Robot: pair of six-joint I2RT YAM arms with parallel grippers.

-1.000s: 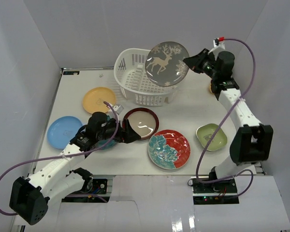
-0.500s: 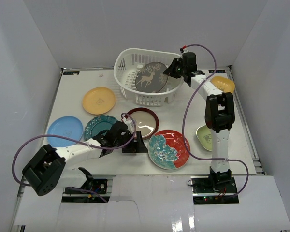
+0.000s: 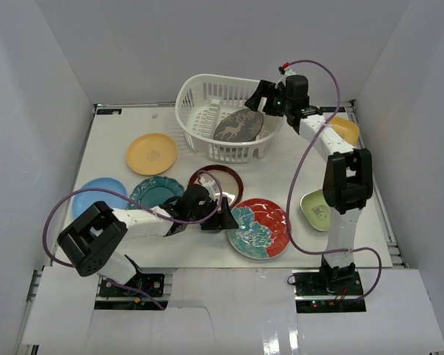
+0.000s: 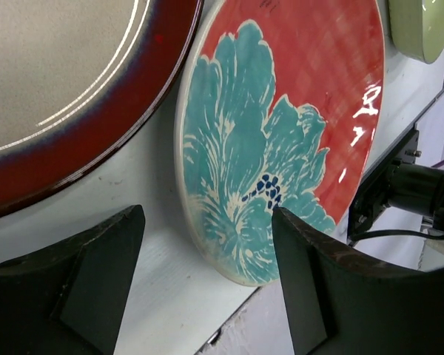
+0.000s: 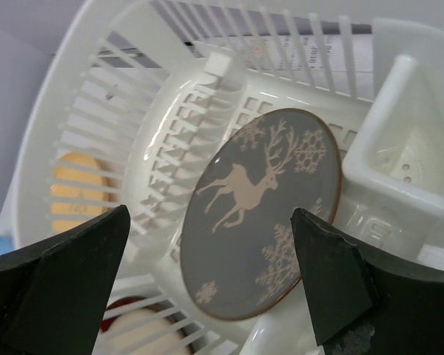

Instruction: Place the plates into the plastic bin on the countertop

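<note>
The grey deer plate [image 3: 238, 126] [image 5: 263, 214] leans tilted inside the white plastic bin [image 3: 189, 100] [image 5: 133, 96]. My right gripper [image 3: 260, 96] [image 5: 209, 222] hovers just above it, open and apart from it. My left gripper [image 3: 226, 217] [image 4: 207, 222] is low on the countertop [image 3: 296, 170], open, its fingers straddling the left rim of the red-and-teal plate [image 3: 263, 229] [image 4: 281, 126]. The red-rimmed beige plate [image 3: 218, 181] [image 4: 59, 89] lies just beside it.
On the countertop lie a yellow plate [image 3: 152, 153], a light blue plate [image 3: 89, 194], a teal scalloped plate [image 3: 154, 192], a green squarish plate [image 3: 316, 209] [image 4: 422, 26] and a yellow squarish one [image 3: 344, 131]. The table's front edge is close to my left gripper.
My right gripper carried the deer plate down into the bin and opened, letting it go. My left gripper slid right from the red-rimmed plate to the red-and-teal plate's rim.
</note>
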